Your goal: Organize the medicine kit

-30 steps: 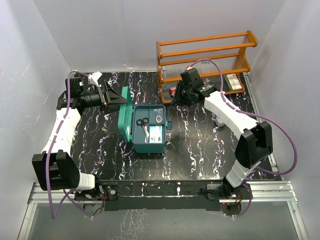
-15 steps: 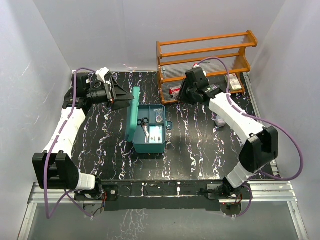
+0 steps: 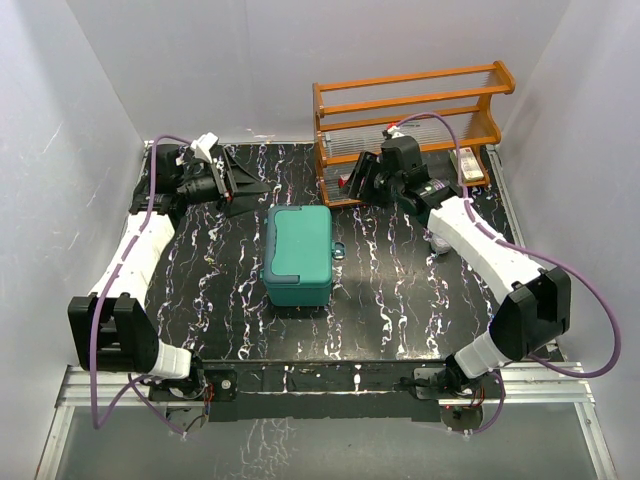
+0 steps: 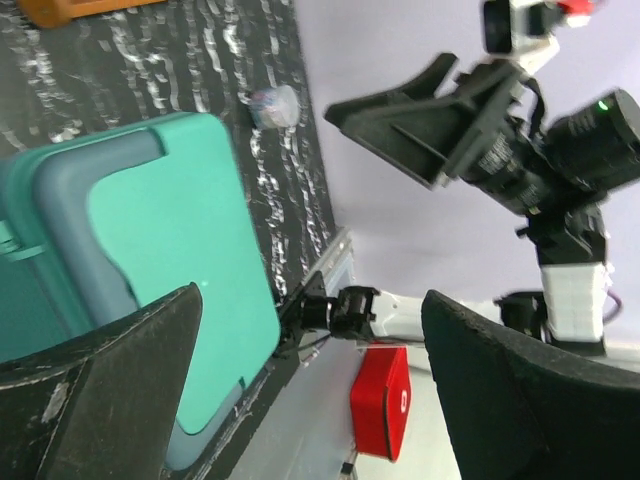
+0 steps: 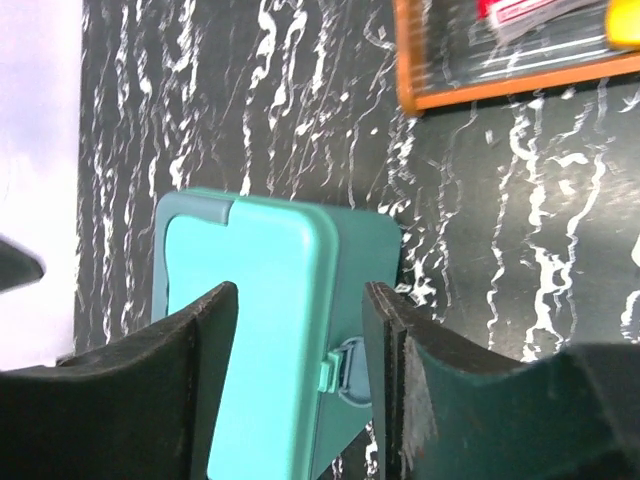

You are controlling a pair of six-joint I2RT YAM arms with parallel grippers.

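Observation:
The medicine kit (image 3: 298,255), a teal-green box, sits in the middle of the black marbled table with its lid down. Its front latch (image 5: 340,370) faces right. My left gripper (image 3: 250,193) hovers just beyond the kit's back left corner, jaws wide open and empty. In the left wrist view the kit (image 4: 170,270) lies to the left of that gripper (image 4: 310,400). My right gripper (image 3: 352,190) hangs above the table between the kit and the rack, open with nothing in it. In the right wrist view the kit (image 5: 270,330) shows through the gap between that gripper's (image 5: 300,390) fingers, well below them.
An orange wooden rack (image 3: 410,120) stands at the back right, with a red item (image 3: 350,182) and a small box (image 3: 465,162) on its bottom shelf. A small pale object (image 3: 440,243) lies on the table right of the kit. White walls close in left and right.
The kit's lid has swung from lying open on the left, through upright, to shut. The right gripper's jaws have widened. The left gripper stays by the kit's back left corner.

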